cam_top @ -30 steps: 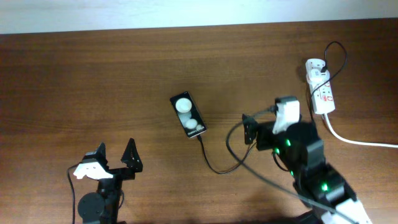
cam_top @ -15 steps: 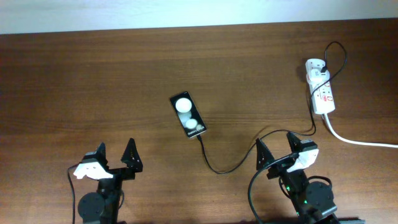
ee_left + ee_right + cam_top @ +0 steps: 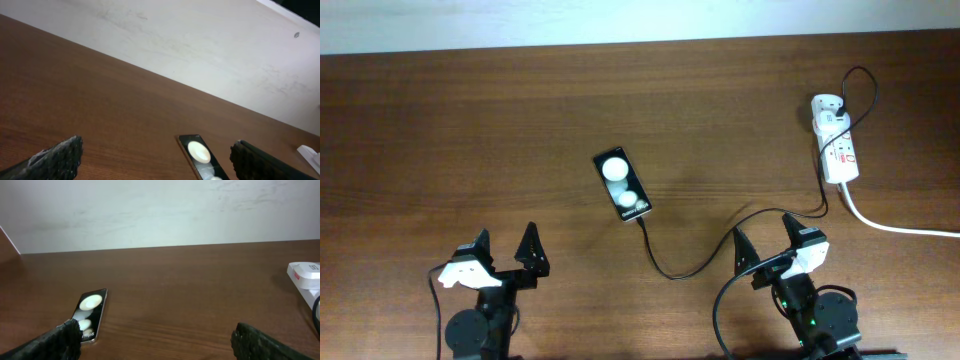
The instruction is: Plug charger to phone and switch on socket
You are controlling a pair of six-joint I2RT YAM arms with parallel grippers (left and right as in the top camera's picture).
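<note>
The black phone (image 3: 622,184) lies flat mid-table with two white round markings; it also shows in the left wrist view (image 3: 199,157) and the right wrist view (image 3: 90,314). The thin black charger cable (image 3: 672,268) runs from the phone's near end across the table to the white plug block on the socket (image 3: 836,140), a white power strip at the far right, partly seen in the right wrist view (image 3: 306,275). My left gripper (image 3: 505,259) is open and empty at the front left. My right gripper (image 3: 767,256) is open and empty at the front right.
The strip's thick white cord (image 3: 900,226) trails off the right edge. A white wall (image 3: 160,210) stands behind the table's far edge. Bare wood lies between the grippers and the phone.
My right arm has pulled back from near the cable's middle to the front right edge. The cable now lies loose on the table. The left arm has not moved.
</note>
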